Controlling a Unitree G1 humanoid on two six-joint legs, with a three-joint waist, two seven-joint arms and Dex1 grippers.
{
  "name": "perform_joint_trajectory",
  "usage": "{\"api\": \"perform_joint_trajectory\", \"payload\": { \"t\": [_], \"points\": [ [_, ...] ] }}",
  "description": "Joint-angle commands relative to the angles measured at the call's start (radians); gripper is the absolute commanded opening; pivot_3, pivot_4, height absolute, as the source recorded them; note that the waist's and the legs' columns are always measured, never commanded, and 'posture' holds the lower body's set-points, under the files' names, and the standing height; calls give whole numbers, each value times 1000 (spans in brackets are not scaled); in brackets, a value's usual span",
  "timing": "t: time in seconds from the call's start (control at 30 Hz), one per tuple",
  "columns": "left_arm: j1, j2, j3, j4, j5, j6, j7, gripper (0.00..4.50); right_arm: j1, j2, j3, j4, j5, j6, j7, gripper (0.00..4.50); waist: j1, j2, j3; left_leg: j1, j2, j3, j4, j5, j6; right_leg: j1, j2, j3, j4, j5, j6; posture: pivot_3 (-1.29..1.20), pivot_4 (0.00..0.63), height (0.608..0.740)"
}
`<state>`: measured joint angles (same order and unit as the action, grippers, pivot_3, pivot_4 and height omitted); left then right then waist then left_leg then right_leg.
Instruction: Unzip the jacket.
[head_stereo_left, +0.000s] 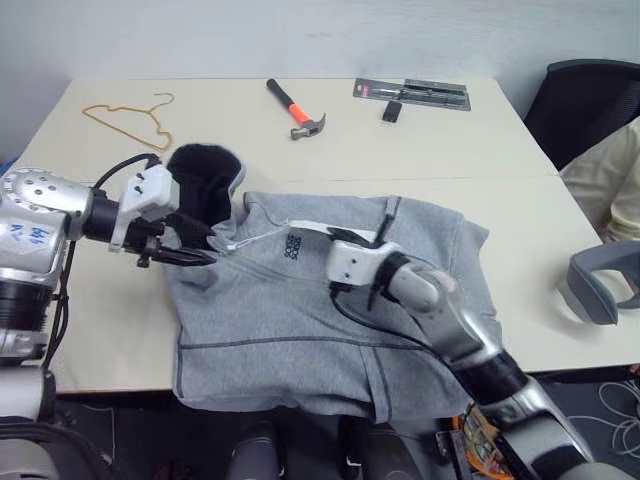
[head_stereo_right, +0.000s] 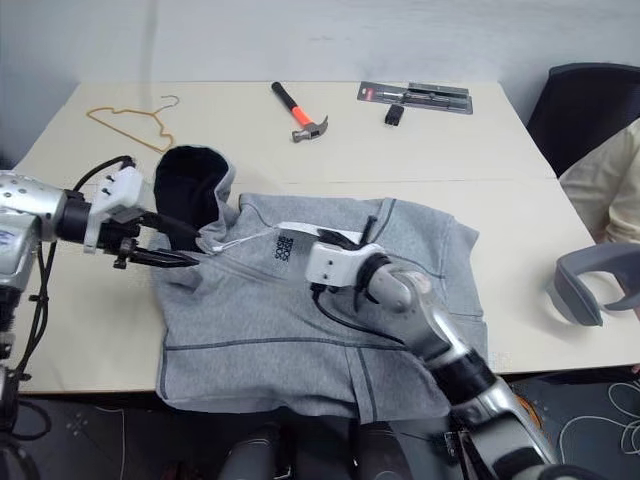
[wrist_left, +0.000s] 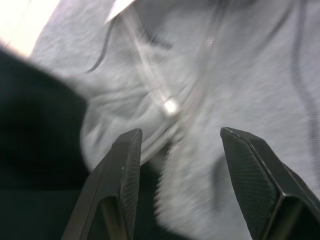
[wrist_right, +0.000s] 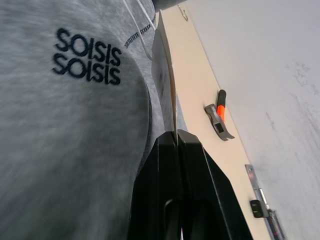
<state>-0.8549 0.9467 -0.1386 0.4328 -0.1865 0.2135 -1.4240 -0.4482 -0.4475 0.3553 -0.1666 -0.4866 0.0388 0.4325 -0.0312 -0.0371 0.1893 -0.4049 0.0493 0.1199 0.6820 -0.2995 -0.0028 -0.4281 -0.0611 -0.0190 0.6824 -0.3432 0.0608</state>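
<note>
Cream table (head_stereo_left: 470, 130), seam line running across it partway back. Hammer (head_stereo_left: 294, 108) near far edge, black grip, orange neck, grey head pointing right-ish, lying flat. Right of it, a flat grey packaged tool card (head_stereo_left: 411, 93) with red end, lying at a slight angle; small black block (head_stereo_left: 392, 111) just beside its near edge, touching or nearly so, can't tell. Thin tan wire hanger (head_stereo_left: 128, 122) at far left corner, hook toward the back. Black office chair (head_stereo_left: 580, 105) at far right behind table. Person's cream sleeve (head_stereo_left: 605, 185) at right edge. Grey curved headset-like object (head_stereo_left: 598, 283) on table's right edge.
</note>
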Motion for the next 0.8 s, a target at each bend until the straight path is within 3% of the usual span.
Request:
{"api": "perform_joint_trajectory", "payload": {
  "t": [0.03,0.27,0.4,0.57,0.8],
  "points": [
    [-84,-67,3,98,17,-64,-1,2624,68,-26,-56,-165,29,36,50,32,4,0,0,0,0,0,0,0,0,0,0,0,0,0,0,0,150,740],
    [-137,-207,-37,236,60,-142,-47,2624,94,30,-62,-204,1,124,35,32,1,-1,0,1,0,1,1,0,0,0,0,0,1,0,1,0,150,740],
    [-180,-238,-54,291,73,-161,-116,2624,81,41,-79,-191,-4,158,26,32,3,-1,0,0,0,1,1,0,1,0,0,0,0,0,1,0,150,740],
    [-240,-194,-93,325,24,-102,-188,2624,89,25,-93,-192,-14,166,22,32,0,-1,0,0,0,1,1,0,1,0,0,0,0,0,1,0,150,740],
    [-227,-169,-212,414,107,-273,-190,2624,95,19,-115,-211,-17,189,18,32,4,-1,0,1,0,1,1,0,1,0,0,0,0,0,1,0,150,740]
  ]
}}
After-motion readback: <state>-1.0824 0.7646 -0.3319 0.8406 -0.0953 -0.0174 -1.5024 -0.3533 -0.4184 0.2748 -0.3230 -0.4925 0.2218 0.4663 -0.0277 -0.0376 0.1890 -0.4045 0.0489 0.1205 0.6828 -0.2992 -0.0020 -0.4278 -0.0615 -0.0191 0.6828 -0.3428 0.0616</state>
